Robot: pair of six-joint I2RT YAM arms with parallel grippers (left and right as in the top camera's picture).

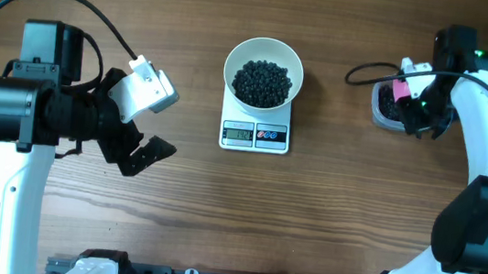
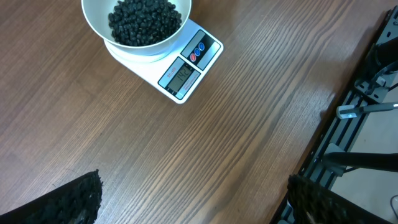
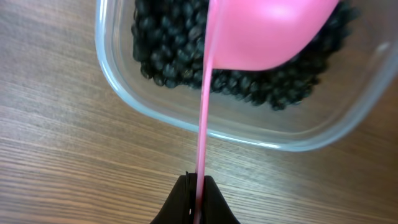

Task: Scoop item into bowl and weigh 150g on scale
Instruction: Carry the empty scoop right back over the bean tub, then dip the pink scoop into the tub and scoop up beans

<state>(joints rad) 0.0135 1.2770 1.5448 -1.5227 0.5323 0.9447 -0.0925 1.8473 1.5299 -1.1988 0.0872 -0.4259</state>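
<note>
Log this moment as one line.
left gripper open, empty | right gripper shut on pink scoop over tub | bowl of beans on scale

Left pincer (image 2: 193,186) hangs spread wide, right pincer (image 3: 198,186) pinched tight on the pink scoop (image 3: 261,31) handle.

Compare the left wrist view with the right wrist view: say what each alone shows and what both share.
Only left wrist: the white bowl of black beans on the scale, with the left gripper open, fingers at the bottom corners. Only right wrist: the shut right gripper pinching the handle of the pink scoop, its cup over the clear tub. Both: black beans and the wooden table.
</note>
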